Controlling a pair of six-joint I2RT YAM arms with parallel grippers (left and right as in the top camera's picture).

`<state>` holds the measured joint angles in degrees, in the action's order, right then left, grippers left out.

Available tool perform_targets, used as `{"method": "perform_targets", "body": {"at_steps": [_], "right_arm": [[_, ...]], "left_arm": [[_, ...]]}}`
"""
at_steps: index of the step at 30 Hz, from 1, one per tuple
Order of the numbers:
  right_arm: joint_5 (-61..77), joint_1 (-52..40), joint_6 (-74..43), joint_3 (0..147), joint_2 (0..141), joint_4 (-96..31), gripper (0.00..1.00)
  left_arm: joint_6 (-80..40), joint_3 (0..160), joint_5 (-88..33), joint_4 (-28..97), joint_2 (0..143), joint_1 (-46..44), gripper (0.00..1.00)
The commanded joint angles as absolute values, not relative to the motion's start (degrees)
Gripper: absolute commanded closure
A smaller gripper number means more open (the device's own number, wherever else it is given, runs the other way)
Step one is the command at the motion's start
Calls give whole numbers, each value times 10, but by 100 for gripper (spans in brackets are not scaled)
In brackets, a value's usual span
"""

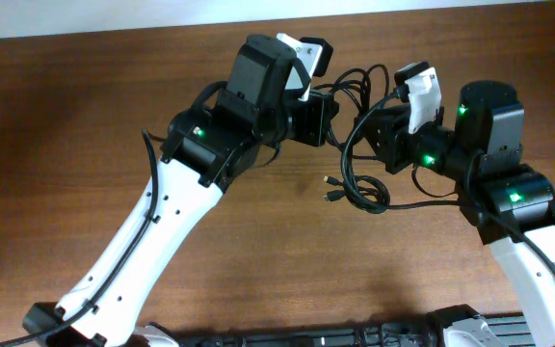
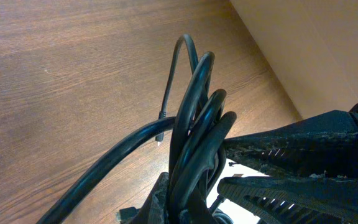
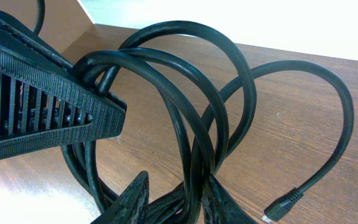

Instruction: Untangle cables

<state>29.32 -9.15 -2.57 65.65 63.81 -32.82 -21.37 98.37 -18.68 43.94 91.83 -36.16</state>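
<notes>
While cables [image 2: 194, 124] hang in overlapping loops over tabletop [image 1: 66, 145], left gripper [image 2: 227, 165] clamps bundle; right gripper [image 3: 178, 199] straddles strands, grip uncertain. Loops look wound together: untangling barely begun, nearly all left.

Thin black cables [image 2: 194, 143] bunched in overlapping loops, apparently tangled, plug ends loose.

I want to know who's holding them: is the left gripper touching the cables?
Touching. In the left wrist view the left gripper is shut on the cables, squeezing them.
</notes>
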Motion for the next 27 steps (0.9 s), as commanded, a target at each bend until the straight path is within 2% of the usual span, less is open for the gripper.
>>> {"method": "perform_targets", "body": {"at_steps": [1, 15, 21, 27], "right_arm": [[298, -93, -22, 658, 637, -328, 75], [371, -94, -11, 658, 653, -321, 73], [350, -93, -8, 658, 653, -322, 50], [308, -93, -9, 658, 653, -333, 44]], "left_arm": [[-207, 995, -204, 430, 920, -368, 100], [-207, 995, -208, 397, 920, -388, 100], [-207, 995, -208, 397, 920, -397, 100], [-196, 995, -208, 403, 920, -400, 100]]}}
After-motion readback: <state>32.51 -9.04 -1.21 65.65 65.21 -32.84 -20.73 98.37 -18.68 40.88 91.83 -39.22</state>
